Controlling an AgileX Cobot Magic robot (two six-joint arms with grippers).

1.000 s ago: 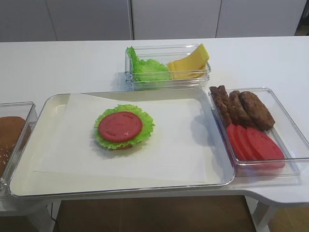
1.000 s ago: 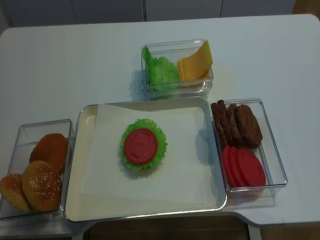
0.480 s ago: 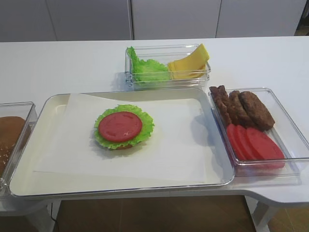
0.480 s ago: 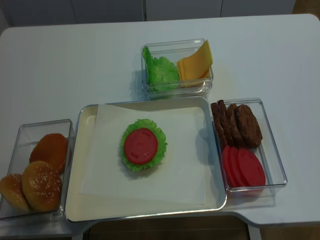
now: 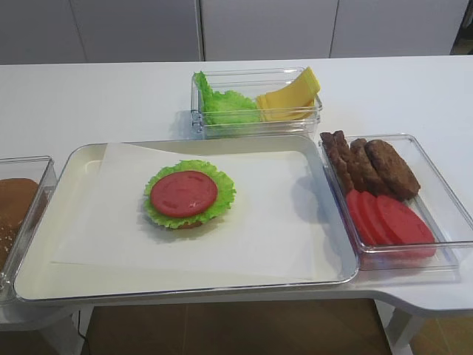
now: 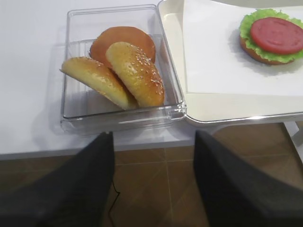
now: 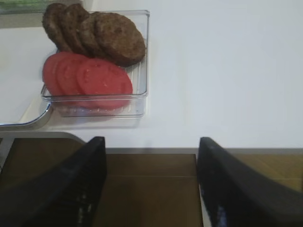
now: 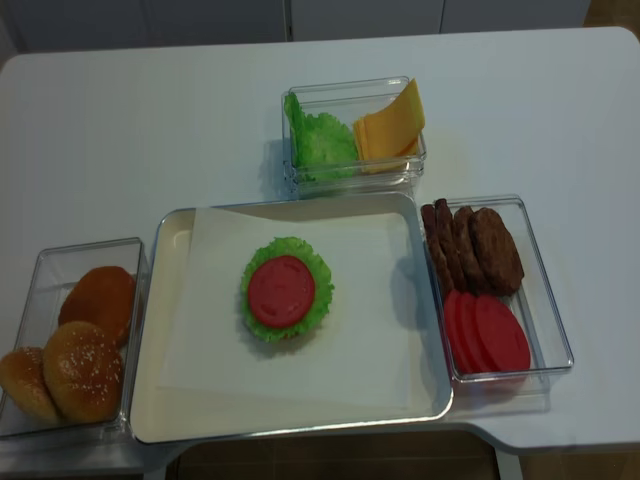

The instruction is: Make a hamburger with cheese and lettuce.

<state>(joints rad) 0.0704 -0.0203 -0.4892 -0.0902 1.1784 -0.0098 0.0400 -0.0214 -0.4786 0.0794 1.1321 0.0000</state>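
The hamburger (image 5: 189, 194) sits on white paper in the metal tray (image 5: 295, 279): bun base, frilly lettuce leaf, red tomato disc on top. It also shows in the overhead view (image 8: 285, 291) and the left wrist view (image 6: 272, 35). Cheese slices (image 5: 290, 96) and spare lettuce (image 5: 222, 103) lie in a clear box behind the tray. My left gripper (image 6: 154, 177) is open and empty, just in front of the table's front edge near the bun box. My right gripper (image 7: 151, 182) is open and empty, just in front of the front edge right of the tomato box. Neither gripper shows in the exterior views.
A clear box at the right (image 5: 443, 214) holds dark patties (image 5: 373, 166) and tomato slices (image 5: 388, 220). A clear box at the left (image 6: 118, 118) holds several buns (image 6: 128, 71). The table's front edge (image 7: 189, 149) is just ahead of both grippers.
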